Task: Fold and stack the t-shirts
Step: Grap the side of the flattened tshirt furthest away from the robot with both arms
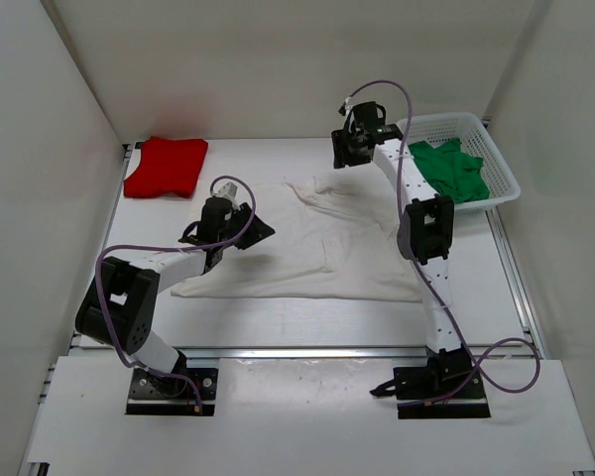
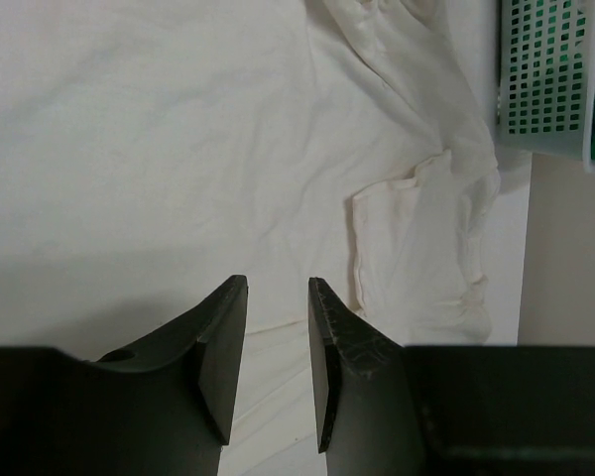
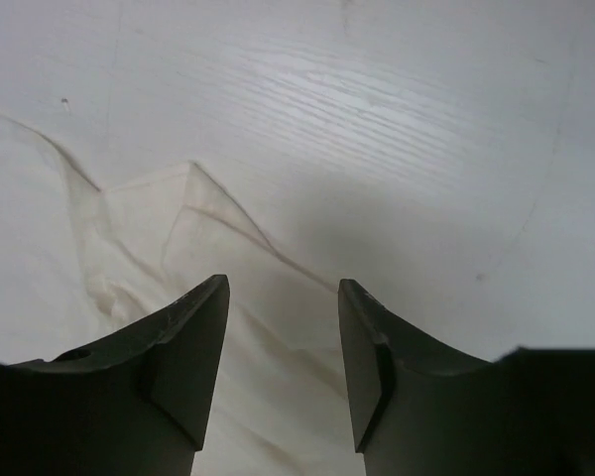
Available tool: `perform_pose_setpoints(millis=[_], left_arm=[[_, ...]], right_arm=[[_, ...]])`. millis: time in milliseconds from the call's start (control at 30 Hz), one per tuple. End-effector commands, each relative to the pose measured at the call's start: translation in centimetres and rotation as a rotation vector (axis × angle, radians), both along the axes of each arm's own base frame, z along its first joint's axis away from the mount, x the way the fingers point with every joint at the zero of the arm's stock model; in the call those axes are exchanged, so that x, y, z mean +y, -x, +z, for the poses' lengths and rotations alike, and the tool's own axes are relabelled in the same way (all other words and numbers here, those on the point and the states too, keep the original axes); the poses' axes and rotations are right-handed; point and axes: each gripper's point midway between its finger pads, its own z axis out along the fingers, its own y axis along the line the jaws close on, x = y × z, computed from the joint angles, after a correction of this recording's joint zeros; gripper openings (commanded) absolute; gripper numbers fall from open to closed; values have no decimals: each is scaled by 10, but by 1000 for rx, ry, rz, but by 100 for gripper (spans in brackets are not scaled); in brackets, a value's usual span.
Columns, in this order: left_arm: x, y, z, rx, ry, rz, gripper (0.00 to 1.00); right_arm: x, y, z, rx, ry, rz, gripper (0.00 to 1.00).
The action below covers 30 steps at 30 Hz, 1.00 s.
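A white t-shirt (image 1: 317, 248) lies spread across the middle of the table, with a sleeve bunched toward the back (image 1: 322, 188). A red t-shirt (image 1: 166, 166) sits folded at the back left. A green t-shirt (image 1: 454, 169) lies crumpled in the basket. My left gripper (image 1: 256, 230) hovers over the white shirt's left part (image 2: 178, 149); its jaws (image 2: 278, 283) are open with nothing between them. My right gripper (image 1: 341, 157) is over the shirt's back edge (image 3: 159, 238), jaws (image 3: 283, 283) open and empty above a cloth corner.
A white mesh basket (image 1: 496, 159) stands at the back right, and its wall (image 2: 540, 79) shows in the left wrist view. White walls close in the table on three sides. Bare tabletop (image 3: 407, 119) lies beyond the shirt's back edge.
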Motion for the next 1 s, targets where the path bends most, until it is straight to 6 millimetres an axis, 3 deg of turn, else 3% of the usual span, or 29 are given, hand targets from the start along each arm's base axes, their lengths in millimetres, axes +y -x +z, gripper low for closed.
perform_pose_setpoints(millis=[0, 33, 167, 300, 367, 567, 800, 967], left_arm=[[3, -5, 15, -41, 3, 3, 43], [4, -4, 12, -33, -1, 2, 42], [3, -5, 9, -27, -10, -3, 42], [-1, -3, 6, -17, -18, -10, 42], [-1, -3, 8, -25, -17, -8, 41], [1, -1, 4, -14, -14, -6, 42], [1, -6, 10, -31, -8, -5, 42], [4, -12, 16, -42, -11, 9, 42]], right_arm=[[34, -10, -12, -21, -115, 93, 47], [41, -13, -7, -35, -162, 115, 48], [66, -13, -30, -28, -191, 162, 52], [72, -13, -57, 8, -193, 149, 52], [71, -13, -61, 24, -207, 147, 51], [62, -10, -50, 21, -176, 134, 35], [65, -9, -21, -40, -124, 122, 30], [51, -15, -9, -64, -99, 85, 26]])
